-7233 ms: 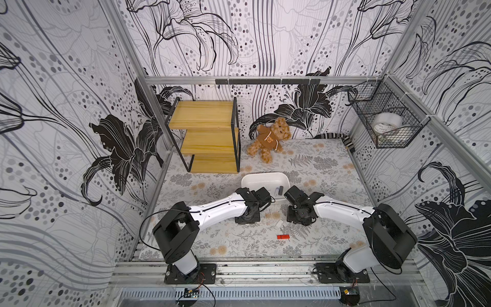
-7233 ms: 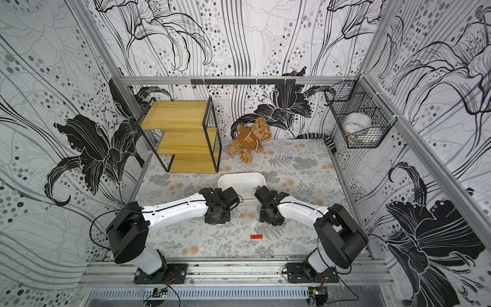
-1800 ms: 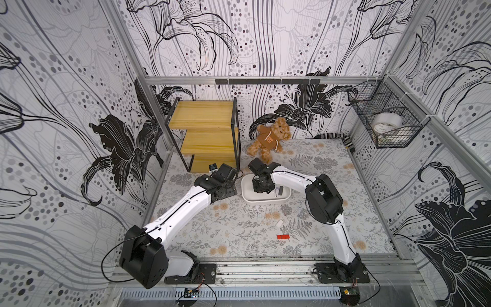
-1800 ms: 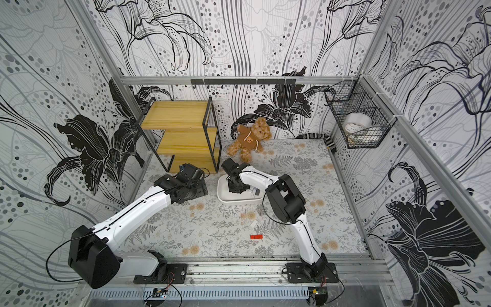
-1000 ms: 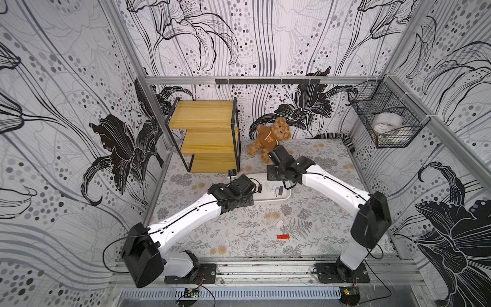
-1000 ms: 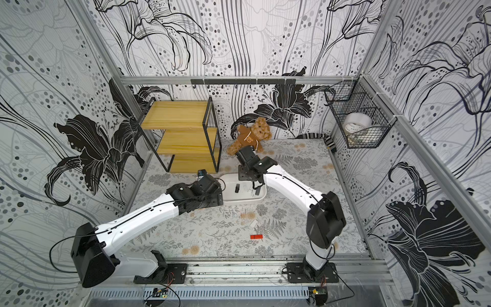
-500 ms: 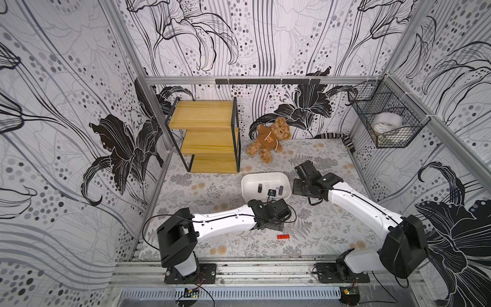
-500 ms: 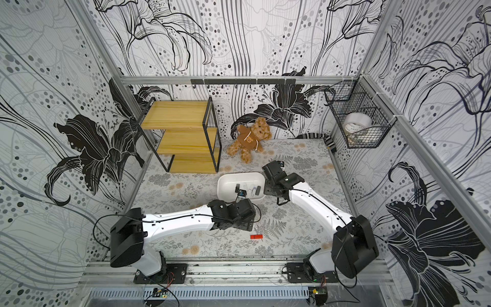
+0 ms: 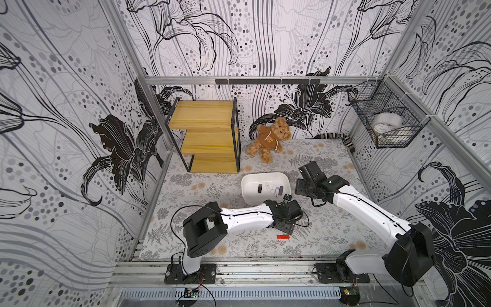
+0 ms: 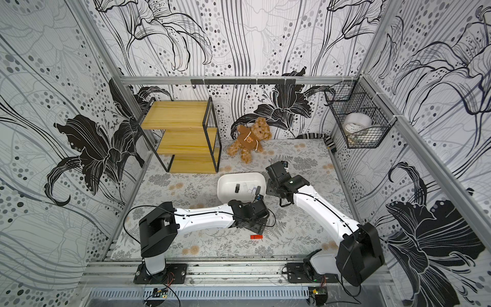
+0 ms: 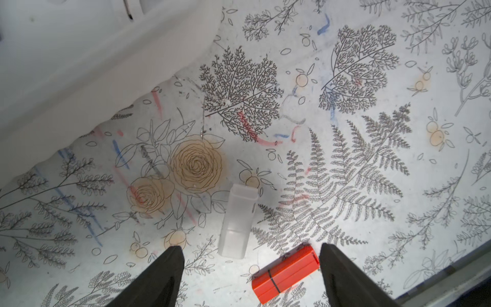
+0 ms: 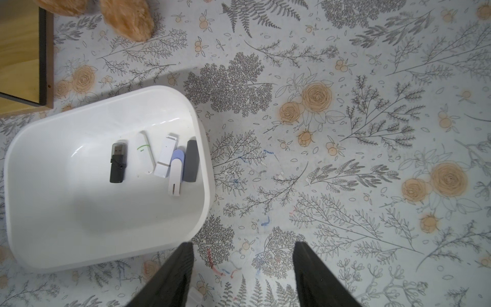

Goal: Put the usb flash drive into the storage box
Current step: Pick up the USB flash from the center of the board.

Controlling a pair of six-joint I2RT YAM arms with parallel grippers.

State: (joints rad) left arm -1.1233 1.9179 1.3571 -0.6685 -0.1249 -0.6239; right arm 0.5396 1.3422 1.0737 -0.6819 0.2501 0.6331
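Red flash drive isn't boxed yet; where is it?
In both top views the red flash drive lies centre-front on the mat by the left gripper, a clear cap beside it.

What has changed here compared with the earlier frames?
Both arms stretched out toward the box, then parted. The left pincer has pulled back toward the bases and hangs open over the red drive. The right pincer has drawn off to the right of the box, open too. Neither holds anything. The red drive, box, teddy and shelf have not moved.
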